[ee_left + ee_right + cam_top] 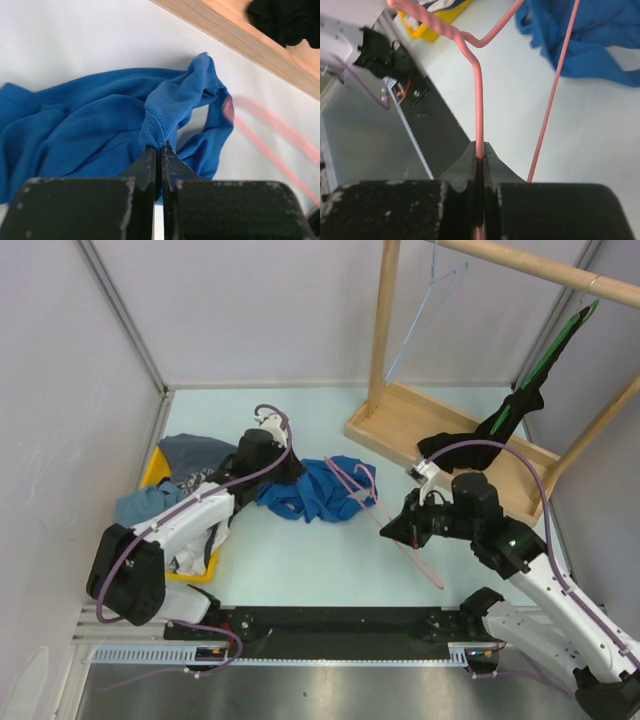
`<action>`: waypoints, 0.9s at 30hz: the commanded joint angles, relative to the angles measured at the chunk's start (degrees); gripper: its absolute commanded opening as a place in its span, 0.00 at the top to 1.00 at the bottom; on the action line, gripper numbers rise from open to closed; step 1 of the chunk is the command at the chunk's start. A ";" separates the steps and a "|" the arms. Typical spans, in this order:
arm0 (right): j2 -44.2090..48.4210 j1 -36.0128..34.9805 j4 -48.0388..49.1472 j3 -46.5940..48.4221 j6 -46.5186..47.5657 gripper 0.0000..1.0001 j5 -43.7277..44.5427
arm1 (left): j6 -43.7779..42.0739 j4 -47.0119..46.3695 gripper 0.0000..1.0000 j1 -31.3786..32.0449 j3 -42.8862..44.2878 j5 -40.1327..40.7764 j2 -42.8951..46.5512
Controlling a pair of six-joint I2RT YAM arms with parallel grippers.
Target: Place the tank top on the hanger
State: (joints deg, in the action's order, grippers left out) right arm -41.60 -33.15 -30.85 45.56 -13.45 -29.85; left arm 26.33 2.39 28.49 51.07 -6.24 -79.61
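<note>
The left gripper (161,149) is pinched shut on a bunched edge of the royal-blue tank top (85,125) lying on the table (300,565), while the right gripper (479,150) clamps the pink wire hanger (479,95) beside it.

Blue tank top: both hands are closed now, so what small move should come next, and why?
Probably the left hand should lift the pinched edge of the bright blue fabric tank top, opening it toward the thin pink wire hanger that the right hand grips; the top lies bunched.
</note>
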 commanded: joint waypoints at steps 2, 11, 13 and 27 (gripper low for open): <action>-3.47 -8.76 6.07 1.72 1.59 1.00 0.22 | -5.04 2.70 1.00 -3.44 0.70 -3.51 6.56; -5.59 -11.94 7.91 0.23 0.44 1.00 -0.04 | -8.31 3.58 1.00 -6.60 -1.93 -6.59 12.64; -5.42 -12.03 8.78 0.06 0.53 1.00 -0.82 | -8.57 2.80 1.00 -6.69 -2.38 -8.60 14.21; -10.34 -10.63 26.08 -2.14 -2.28 1.00 -10.05 | -8.31 1.22 1.00 -6.78 1.31 -32.06 20.02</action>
State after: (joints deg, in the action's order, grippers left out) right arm -51.37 -44.36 -15.18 44.01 -14.37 -35.05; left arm 18.90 6.59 22.06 49.17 -29.63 -61.41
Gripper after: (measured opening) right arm 0.042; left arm 0.025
